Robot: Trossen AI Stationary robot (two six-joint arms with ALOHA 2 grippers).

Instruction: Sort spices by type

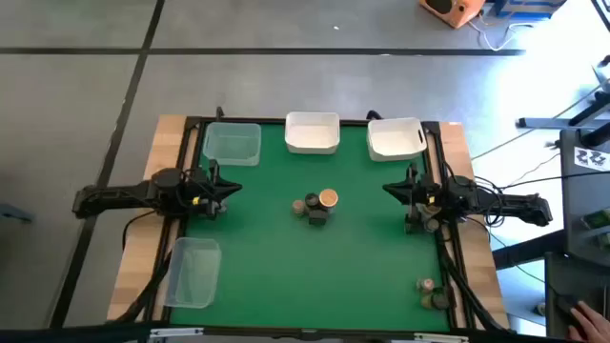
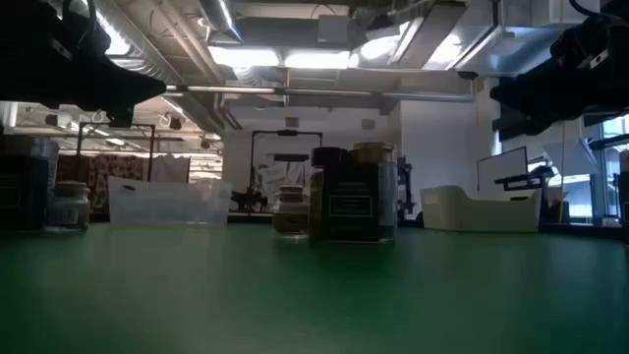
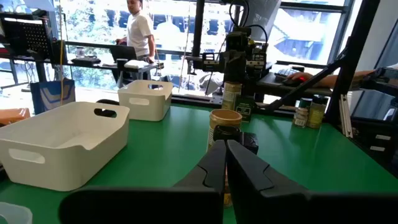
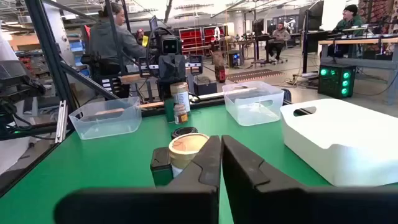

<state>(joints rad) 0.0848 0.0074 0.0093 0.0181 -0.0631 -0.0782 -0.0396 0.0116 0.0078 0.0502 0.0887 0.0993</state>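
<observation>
My left gripper (image 1: 227,188) hangs closed and empty at the left edge of the green mat (image 1: 353,257); my right gripper (image 1: 391,190) hangs closed and empty at the right edge. The spices sit in four groups: a centre cluster (image 1: 316,207) (one tan-lidded jar (image 1: 328,198) touching darker jars) between the grippers, a cluster by each gripper, and a corner cluster (image 1: 432,293) near the mat's front right. Two white tubs (image 1: 313,132) and a clear tub (image 1: 232,143) line the far edge; a second clear tub (image 1: 193,272) lies front left.
</observation>
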